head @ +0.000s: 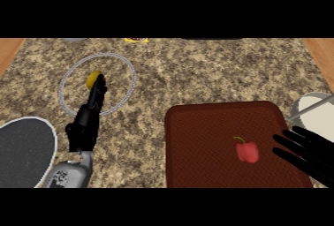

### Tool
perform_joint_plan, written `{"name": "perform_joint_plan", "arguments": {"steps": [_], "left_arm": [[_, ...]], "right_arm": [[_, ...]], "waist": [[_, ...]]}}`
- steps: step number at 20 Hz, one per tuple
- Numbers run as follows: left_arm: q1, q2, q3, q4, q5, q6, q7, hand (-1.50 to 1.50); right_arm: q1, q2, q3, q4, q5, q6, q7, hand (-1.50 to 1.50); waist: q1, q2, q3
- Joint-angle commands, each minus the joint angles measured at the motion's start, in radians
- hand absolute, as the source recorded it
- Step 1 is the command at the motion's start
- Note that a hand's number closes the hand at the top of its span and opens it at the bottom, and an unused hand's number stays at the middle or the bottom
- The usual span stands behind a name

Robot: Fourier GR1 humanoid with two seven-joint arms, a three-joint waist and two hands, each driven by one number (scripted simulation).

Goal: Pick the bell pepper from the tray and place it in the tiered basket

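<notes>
A small red bell pepper (247, 151) with a green stem lies on the right part of a dark red-brown tray (202, 132). My right hand (310, 152) comes in from the right edge, fingers straight and spread over the tray's right rim, just right of the pepper and not touching it. The tiered basket shows as a thin wire ring (134, 81) at the upper left, with a yellow piece (94, 78) inside it. In front of the ring my left hand (85, 126) stands edge-on with straight fingers pointing up, holding nothing.
A dark grey plate with a white rim (23, 152) lies at the lower left beside my left forearm. A white dish with a grey bar (317, 110) sits at the right edge beside the tray's far right corner. Small objects (136, 39) line the far edge. Wooden strips border the granite counter.
</notes>
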Motion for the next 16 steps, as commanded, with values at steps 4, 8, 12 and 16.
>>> {"name": "perform_joint_plan", "arguments": {"steps": [4,8,12,16], "left_arm": [[-0.021,0.015,0.042,-0.033,-0.003,-0.041,0.056,0.00],[0.067,-0.014,0.027,-0.040,-0.006,-0.053,-0.036,0.00],[-0.060,-0.059,0.046,0.073,-0.048,-0.008,-0.008,0.00],[-0.038,-0.019,0.080,0.036,-0.018,-0.065,0.004,0.00]], "right_arm": [[-0.059,0.117,0.052,0.071,0.101,-0.006,0.063,-1.50],[-0.102,0.087,0.003,0.129,0.092,0.053,0.008,-1.50],[-0.147,0.107,0.024,0.264,0.129,-0.010,-0.045,-1.50],[-0.122,0.093,-0.009,0.347,0.113,-0.079,-0.154,-1.50]], "waist": [[0.001,0.000,0.000],[0.002,0.000,0.000],[0.000,0.001,0.000],[0.000,0.001,0.000]]}}
